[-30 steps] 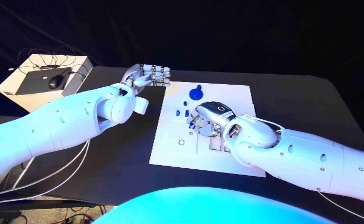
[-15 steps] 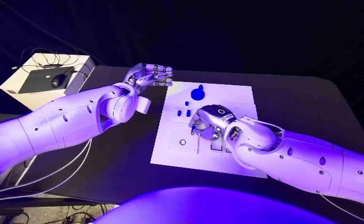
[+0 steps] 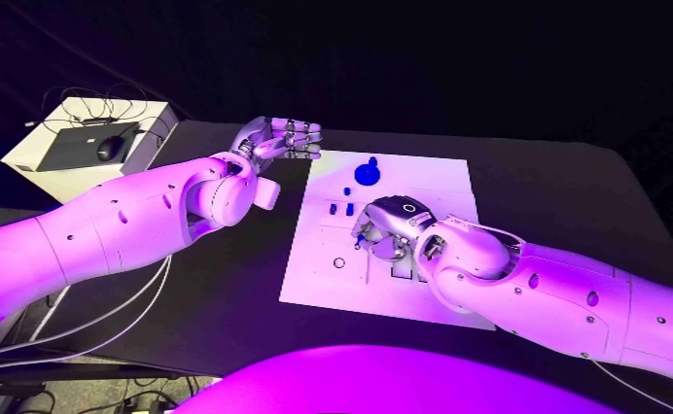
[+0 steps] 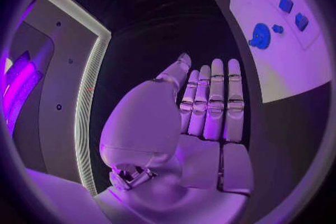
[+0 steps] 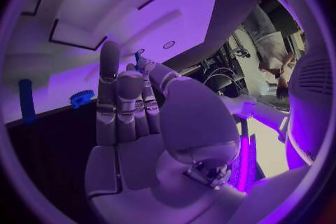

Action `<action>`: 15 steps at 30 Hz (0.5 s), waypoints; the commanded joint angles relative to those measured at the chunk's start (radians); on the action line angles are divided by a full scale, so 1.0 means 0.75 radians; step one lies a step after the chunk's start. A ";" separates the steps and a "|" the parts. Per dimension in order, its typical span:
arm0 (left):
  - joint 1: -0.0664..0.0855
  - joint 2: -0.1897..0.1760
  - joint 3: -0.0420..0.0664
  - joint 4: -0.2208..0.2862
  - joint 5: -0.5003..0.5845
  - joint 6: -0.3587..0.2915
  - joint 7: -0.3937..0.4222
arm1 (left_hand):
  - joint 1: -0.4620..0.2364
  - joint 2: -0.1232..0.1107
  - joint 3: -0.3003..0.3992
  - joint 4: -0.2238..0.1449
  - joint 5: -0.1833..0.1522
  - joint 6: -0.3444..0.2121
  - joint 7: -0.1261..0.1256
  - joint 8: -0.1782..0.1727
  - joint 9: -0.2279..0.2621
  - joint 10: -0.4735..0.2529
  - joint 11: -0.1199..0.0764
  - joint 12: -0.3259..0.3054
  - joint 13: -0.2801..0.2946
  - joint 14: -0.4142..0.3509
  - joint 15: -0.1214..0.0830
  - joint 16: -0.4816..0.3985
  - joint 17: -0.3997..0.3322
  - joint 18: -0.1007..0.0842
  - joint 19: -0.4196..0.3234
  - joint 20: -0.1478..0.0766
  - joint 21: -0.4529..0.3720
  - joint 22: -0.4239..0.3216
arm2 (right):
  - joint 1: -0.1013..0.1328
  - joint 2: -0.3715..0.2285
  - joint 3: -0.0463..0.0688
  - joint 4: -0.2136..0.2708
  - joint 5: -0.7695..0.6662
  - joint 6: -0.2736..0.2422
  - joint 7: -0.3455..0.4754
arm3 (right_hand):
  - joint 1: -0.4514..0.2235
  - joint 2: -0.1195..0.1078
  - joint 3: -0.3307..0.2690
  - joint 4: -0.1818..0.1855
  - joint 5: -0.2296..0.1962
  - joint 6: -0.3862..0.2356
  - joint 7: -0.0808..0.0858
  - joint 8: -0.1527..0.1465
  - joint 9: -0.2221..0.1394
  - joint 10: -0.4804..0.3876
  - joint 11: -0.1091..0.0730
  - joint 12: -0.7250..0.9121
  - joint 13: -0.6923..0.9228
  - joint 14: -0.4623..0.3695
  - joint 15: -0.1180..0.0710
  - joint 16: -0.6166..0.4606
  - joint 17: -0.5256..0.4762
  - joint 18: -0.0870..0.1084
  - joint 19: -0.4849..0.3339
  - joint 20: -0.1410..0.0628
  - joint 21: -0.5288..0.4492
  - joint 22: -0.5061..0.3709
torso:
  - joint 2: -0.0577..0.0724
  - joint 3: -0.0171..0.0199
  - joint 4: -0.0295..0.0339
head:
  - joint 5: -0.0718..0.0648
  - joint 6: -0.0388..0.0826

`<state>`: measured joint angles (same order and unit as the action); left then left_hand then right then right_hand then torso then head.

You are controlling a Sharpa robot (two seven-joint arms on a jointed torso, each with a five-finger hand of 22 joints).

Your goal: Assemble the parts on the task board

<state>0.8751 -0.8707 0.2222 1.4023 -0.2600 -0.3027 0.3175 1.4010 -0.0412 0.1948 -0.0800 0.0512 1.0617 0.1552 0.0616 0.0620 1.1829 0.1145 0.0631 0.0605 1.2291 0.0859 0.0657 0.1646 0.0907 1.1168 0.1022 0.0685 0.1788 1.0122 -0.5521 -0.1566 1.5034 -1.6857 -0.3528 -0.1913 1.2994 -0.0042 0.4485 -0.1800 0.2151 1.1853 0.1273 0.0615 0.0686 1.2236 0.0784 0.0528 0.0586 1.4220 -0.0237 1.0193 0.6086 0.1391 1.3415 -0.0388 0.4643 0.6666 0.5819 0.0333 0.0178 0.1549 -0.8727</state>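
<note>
I start from my right hand (image 3: 389, 224), in the middle of the head view. It is bent down over the centre of the task board (image 3: 435, 173), fingers curled toward the surface. In the right wrist view a small blue part (image 5: 139, 60) shows at the fingertips (image 5: 143, 67), so I judge the hand pinches it — but I cannot tell this for sure.

My left hand (image 3: 278, 138) is in the upper left of the head view, raised just beside the board's top-left corner. In its wrist view the fingers (image 4: 217, 98) lie straight and side by side, and it holds nothing.

On the board, a round blue part (image 3: 368, 174) lies near the top edge. Below it, two small blue pieces (image 3: 338, 208) are side by side, left of my right hand. Lower left there is a small dark ring (image 3: 338, 262), perhaps an empty seat.

My judgement: the assembly is at an early or middle stage — several parts are loose and not yet placed. Whether any slots are already filled, my hand hides.

At the far left edge a pale box (image 3: 70, 138) carries a dark device and cables.
</note>
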 commanded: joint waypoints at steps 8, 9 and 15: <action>0.000 0.000 0.001 0.004 0.003 0.007 0.020 | -0.010 -0.003 0.002 0.000 -0.001 -0.003 0.005 0.002 0.001 -0.007 0.001 -0.004 -0.001 -0.008 -0.002 -0.002 -0.002 -0.013 0.011 0.003 0.008 -0.009 | -0.006 0.003 -0.001 0.007 -0.022 0.011 -0.005 | 0.010 0.023 0.005 -0.005 0.003 0.005 0.000 0.004 0.002 0.020 -0.014 0.008 0.001 -0.001 -0.007 0.007 0.000 0.028 0.007 -0.003 -0.005 0.001 | 0.000 0.0004 -0.0003 | 0.005 0.000; 0.000 0.000 0.001 0.003 0.003 0.007 0.020 | -0.010 -0.003 0.002 0.000 -0.001 -0.003 0.005 0.002 0.001 -0.007 0.001 -0.004 -0.001 -0.008 -0.002 -0.002 -0.002 -0.013 0.011 0.003 0.008 -0.009 | -0.006 0.003 -0.001 0.009 -0.022 0.011 -0.005 | 0.010 0.023 0.005 -0.005 0.003 0.005 0.000 0.004 0.002 0.020 -0.014 0.008 0.001 -0.001 -0.007 0.007 0.000 0.028 0.007 -0.003 -0.005 0.001 | 0.000 0.0005 -0.0003 | 0.007 0.000; 0.000 0.001 0.001 0.003 0.004 0.009 0.018 | -0.010 -0.003 0.001 0.002 -0.001 -0.003 0.006 0.002 0.000 -0.008 0.002 -0.003 -0.001 -0.008 -0.002 -0.002 -0.002 -0.013 0.011 0.003 0.008 -0.012 | -0.007 -0.001 -0.001 0.011 -0.021 0.016 -0.004 | 0.010 0.023 0.005 -0.005 0.003 0.005 0.000 0.004 0.002 0.020 -0.014 0.008 0.001 -0.001 -0.007 0.007 0.000 0.028 0.007 -0.003 -0.005 0.001 | -0.001 0.0001 -0.0005 | 0.000 0.000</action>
<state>0.8751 -0.8714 0.2222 1.4026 -0.2600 -0.3027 0.3176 1.4010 -0.0412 0.1948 -0.0800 0.0512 1.0617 0.1552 0.0616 0.0621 1.1829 0.1145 0.0631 0.0605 1.2291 0.0859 0.0657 0.1645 0.0906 1.1204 0.1058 0.0685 0.1703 1.0077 -0.5519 -0.1579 1.5116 -1.6911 -0.3497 -0.1915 1.2994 -0.0042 0.4471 -0.1810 0.2144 1.1845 0.1267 0.0616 0.0697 1.2236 0.0784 0.0557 0.0586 1.4220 -0.0237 1.0193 0.6085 0.1391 1.3413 -0.0385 0.4644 0.6664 0.5818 0.0334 0.0177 0.1585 -0.8727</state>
